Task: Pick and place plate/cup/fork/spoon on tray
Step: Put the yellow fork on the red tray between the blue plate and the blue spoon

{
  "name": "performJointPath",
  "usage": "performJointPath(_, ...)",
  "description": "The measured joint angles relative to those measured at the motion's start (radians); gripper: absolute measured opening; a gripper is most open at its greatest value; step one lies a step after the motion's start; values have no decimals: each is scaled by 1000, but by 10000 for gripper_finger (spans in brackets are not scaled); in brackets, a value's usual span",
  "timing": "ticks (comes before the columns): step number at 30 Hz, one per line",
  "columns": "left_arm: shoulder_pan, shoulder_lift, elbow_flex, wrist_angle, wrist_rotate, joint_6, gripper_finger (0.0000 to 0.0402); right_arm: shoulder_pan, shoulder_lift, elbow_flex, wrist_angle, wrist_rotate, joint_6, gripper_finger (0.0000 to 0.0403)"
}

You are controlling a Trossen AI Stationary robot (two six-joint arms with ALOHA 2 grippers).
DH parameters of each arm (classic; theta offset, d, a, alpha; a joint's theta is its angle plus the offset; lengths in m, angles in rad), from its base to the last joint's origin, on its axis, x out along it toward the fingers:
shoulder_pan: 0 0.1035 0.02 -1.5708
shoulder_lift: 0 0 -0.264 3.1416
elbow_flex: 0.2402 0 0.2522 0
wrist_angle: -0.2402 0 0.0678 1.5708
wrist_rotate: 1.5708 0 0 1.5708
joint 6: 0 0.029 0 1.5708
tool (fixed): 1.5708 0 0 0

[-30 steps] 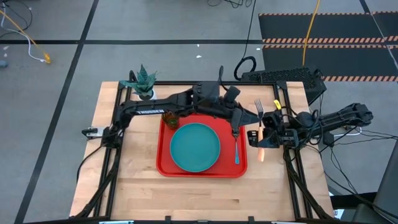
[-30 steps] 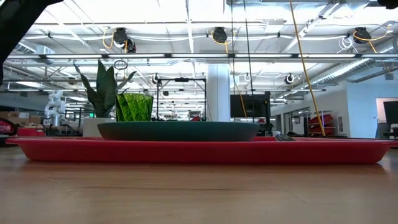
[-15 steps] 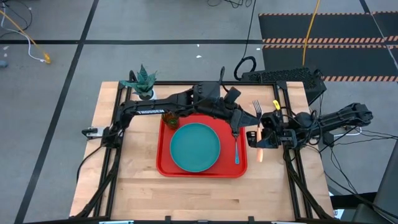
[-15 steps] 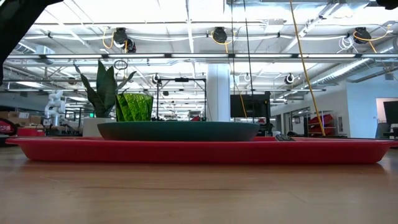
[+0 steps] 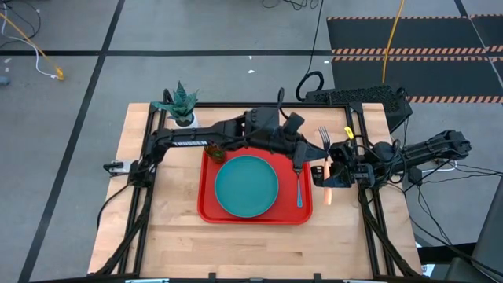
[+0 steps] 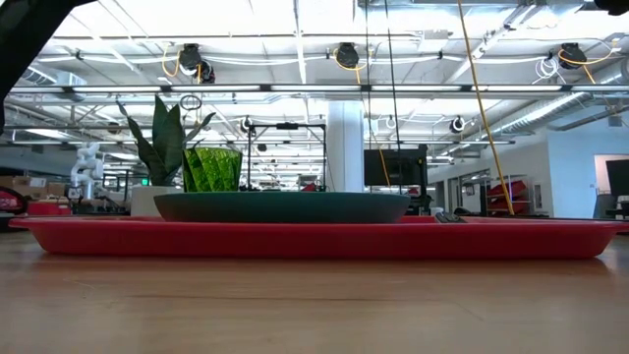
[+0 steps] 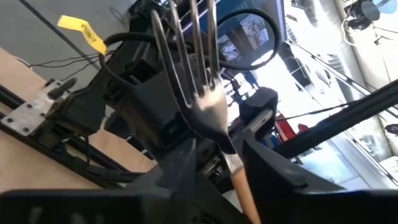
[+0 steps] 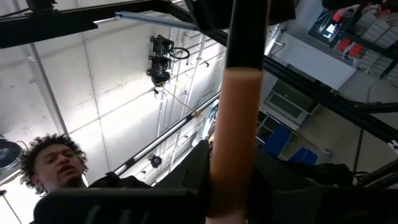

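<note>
The red tray [image 5: 211, 211] lies mid-table with the teal plate [image 5: 246, 185] on it. The olive-green cup [image 5: 215, 149] stands in the tray's far left corner and also shows in the low view [image 6: 211, 169]. The blue-handled spoon [image 5: 299, 191] lies along the tray's right side. My right gripper [image 5: 324, 174] is shut on the fork [image 5: 324, 140] just right of the tray. My left gripper [image 5: 298, 163] is open above the spoon's bowl end, hiding it. In the left wrist view its fingers stand on either side of the fork's neck [image 7: 217, 124], apart from it. My right gripper pinches the fork's orange-tan handle [image 8: 231, 143] between its two fingers, about mid-handle. The fingers come from the table's right and lie across the fork. The tines [image 5: 324, 135] point to the table's far edge and the handle's end [image 5: 328, 195] sticks out toward the near edge.
A white pot with a green plant [image 5: 181, 106] stands at the table's far left. Black frame rails [image 5: 369, 228] run along both sides of the table. A person shows in the right wrist view [image 8: 46, 165], beyond the table. Bare wood lies near the front edge [image 5: 251, 248].
My right gripper has kept the fork in the same place, just right of the tray. The plate, cup and spoon have stayed where they were.
</note>
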Motion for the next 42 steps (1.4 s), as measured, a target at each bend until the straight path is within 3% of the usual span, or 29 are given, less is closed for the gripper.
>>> performJointPath(13,-1,0,0,14,5,14,6,0,-1,0,5,-4,-6,45)
performJointPath(23,-3,0,0,14,8,23,4,0,-1,0,2,0,-9,45)
performJointPath(29,-3,0,0,18,8,22,3,0,1,0,-7,2,0,73)
performJointPath(37,-3,-1,0,13,8,20,2,0,0,0,-7,3,-28,47)
performJointPath(42,-3,-1,0,15,8,16,1,0,0,0,-12,3,-19,76)
